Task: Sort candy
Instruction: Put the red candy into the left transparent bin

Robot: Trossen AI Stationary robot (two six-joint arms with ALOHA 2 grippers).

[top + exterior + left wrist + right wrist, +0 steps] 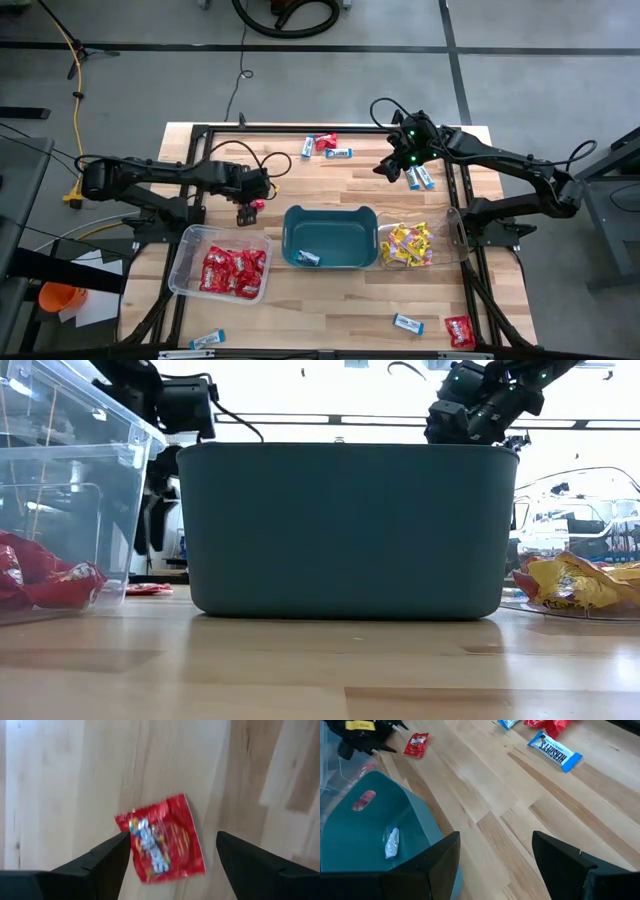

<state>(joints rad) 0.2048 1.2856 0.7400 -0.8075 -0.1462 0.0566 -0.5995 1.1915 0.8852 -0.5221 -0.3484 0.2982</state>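
My left gripper (249, 207) is open and stands over a glossy red packet (162, 837) that lies flat on the wood left of the teal tub (330, 237); its fingers stand on either side of the packet. My right gripper (386, 168) is open and empty above the table's far right, next to two blue-and-white packets (420, 178). In the right wrist view the gripper (495, 845) looks past the tub at another blue-and-white packet (555, 751) on the wood. One blue-and-white packet (308, 258) lies in the tub.
A clear bin (185, 262) with several red packets stands left of the tub, and a clear bin (452, 228) with yellow packets stands right of it. Loose packets lie at the far middle (325, 143) and near the front edge (408, 323), (459, 330), (207, 341).
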